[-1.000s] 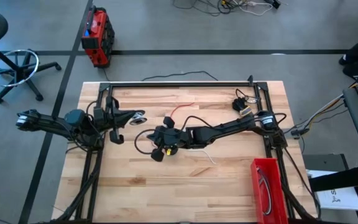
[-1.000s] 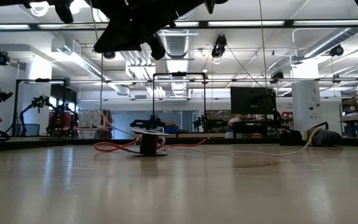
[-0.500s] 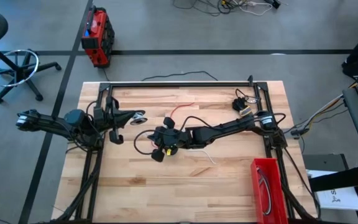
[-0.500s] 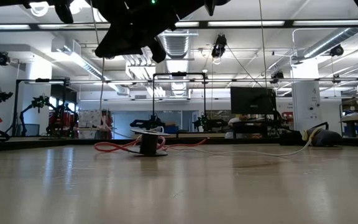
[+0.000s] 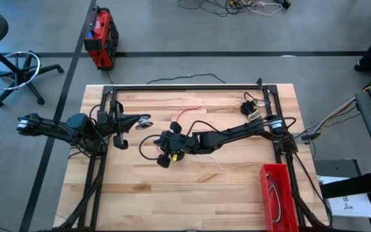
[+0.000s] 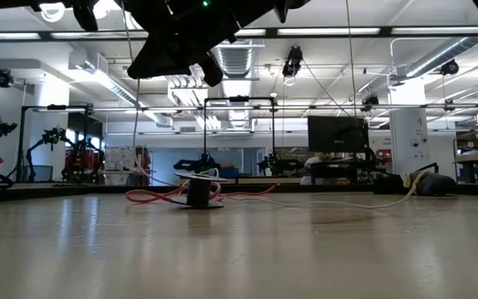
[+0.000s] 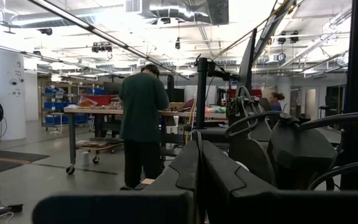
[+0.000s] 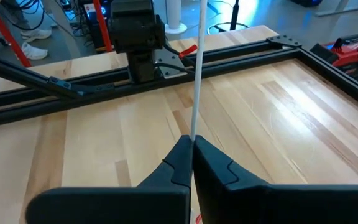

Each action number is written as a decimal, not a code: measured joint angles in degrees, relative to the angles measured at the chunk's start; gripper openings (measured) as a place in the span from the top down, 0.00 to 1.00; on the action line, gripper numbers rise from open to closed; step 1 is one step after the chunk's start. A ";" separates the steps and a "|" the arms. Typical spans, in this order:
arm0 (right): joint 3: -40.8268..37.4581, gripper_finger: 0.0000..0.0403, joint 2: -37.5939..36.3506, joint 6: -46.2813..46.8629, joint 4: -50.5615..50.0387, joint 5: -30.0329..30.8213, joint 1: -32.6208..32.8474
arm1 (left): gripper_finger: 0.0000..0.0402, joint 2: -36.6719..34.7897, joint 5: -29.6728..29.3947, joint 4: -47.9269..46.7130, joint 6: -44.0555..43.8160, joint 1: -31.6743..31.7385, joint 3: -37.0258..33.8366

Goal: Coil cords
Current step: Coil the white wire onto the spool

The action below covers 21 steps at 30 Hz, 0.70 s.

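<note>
My right gripper [image 5: 163, 158] [image 8: 191, 144] hangs above the table's middle, shut on a white cord [image 8: 197, 74]. More white cord [image 5: 218, 161] lies on the wood beside the right arm. A red cord [image 5: 189, 113] [image 6: 152, 197] lies toward the far side, with a small dark spool [image 6: 197, 191] standing by it. The right arm's own black cable [image 5: 148, 145] loops next to the right gripper. My left gripper [image 5: 140, 120] [image 7: 199, 165] waits at the left, shut, level, with nothing seen between its fingers. My right gripper pinches the white cord [image 8: 193, 134] between its two fingertips. The fingers slant down toward the table's left side. From the tips the cord runs on in a straight, taut line and leaves the top of the wrist picture, so its far end does not show.
A black metal frame [image 5: 185, 87] borders the wooden table on its far, left and right sides. A red bin [image 5: 277, 193] sits at the near right corner. Small dark items [image 5: 250, 106] lie at the far right. Bare wood stretches along the near side.
</note>
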 joint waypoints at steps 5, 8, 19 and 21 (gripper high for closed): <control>-0.02 1.00 0.00 0.00 0.00 -0.07 0.00 | 1.00 0.00 0.00 0.01 0.00 0.00 0.00; -0.05 1.00 0.00 -0.01 -0.01 -0.21 0.00 | 1.00 -0.02 0.00 0.01 0.00 0.00 0.00; -1.15 1.00 -0.19 1.25 -0.43 -0.50 0.00 | 1.00 -0.02 0.07 -0.91 -0.02 0.00 0.00; -1.15 1.00 -0.55 1.61 -1.75 -0.51 -0.11 | 1.00 -0.02 0.72 -1.35 -0.04 0.00 0.00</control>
